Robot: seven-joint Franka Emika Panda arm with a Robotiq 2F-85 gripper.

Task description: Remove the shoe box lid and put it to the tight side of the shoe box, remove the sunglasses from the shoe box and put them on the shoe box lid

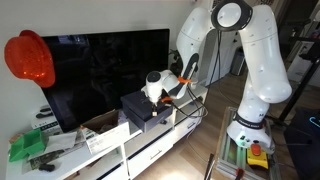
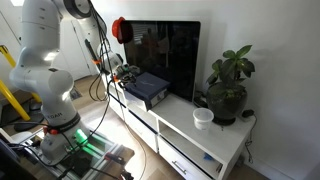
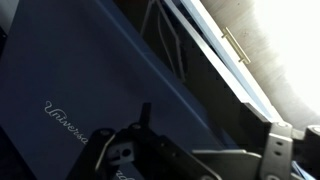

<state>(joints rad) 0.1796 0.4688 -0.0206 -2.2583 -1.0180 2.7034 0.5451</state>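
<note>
The shoe box [image 1: 142, 119] stands on the white TV stand, closed by its dark lid [image 1: 136, 102]. It shows in both exterior views, with the lid seen from the other side [image 2: 150, 84]. In the wrist view the lid [image 3: 70, 80] is dark blue-black with a script logo and fills the left of the frame. My gripper [image 3: 212, 138] is open, just above the lid's long edge, one finger over the lid and one past the edge. From outside, the gripper [image 1: 160, 98] hangs at the box's end nearest the arm [image 2: 121, 74]. The sunglasses are hidden.
A big black TV [image 1: 100, 65] stands right behind the box. A red cap [image 1: 30, 58] hangs on the TV's top corner; a green item [image 1: 28, 147] and a tan carton [image 1: 100, 135] are on the stand's far side. A potted plant [image 2: 228, 88] and a white bowl [image 2: 203, 117] are at the other end.
</note>
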